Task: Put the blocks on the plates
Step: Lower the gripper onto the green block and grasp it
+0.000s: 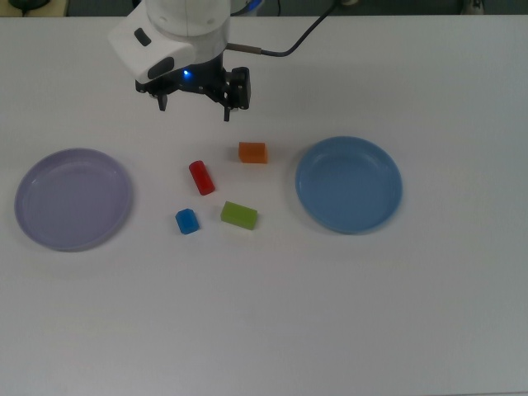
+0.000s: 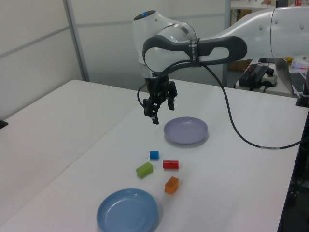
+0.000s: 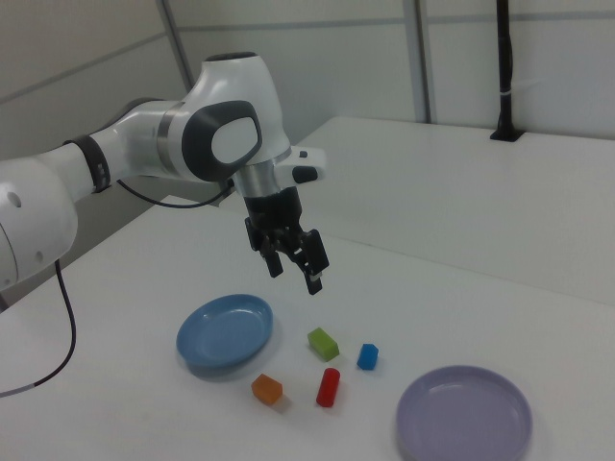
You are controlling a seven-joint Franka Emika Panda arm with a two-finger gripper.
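Four blocks lie on the white table between the two plates: an orange block (image 1: 252, 153) (image 2: 171, 185) (image 3: 267, 389), a red block (image 1: 201, 177) (image 2: 170, 164) (image 3: 328, 387), a blue block (image 1: 187, 221) (image 2: 154, 154) (image 3: 367, 356) and a lime-green block (image 1: 239, 214) (image 2: 144, 169) (image 3: 323, 343). The lavender plate (image 1: 37, 173) (image 2: 193, 137) (image 3: 423, 427) and the blue plate (image 1: 388, 165) (image 2: 108, 215) (image 3: 197, 336) hold nothing. My gripper (image 1: 195, 107) (image 2: 162, 112) (image 3: 294, 276) hangs open and empty in the air, well above the table, beyond the blocks.
A black cable (image 2: 231, 121) runs from the arm across the table. A seam between table halves (image 2: 113, 130) shows in the left view. Equipment sits at the left view's far right edge (image 2: 258, 75).
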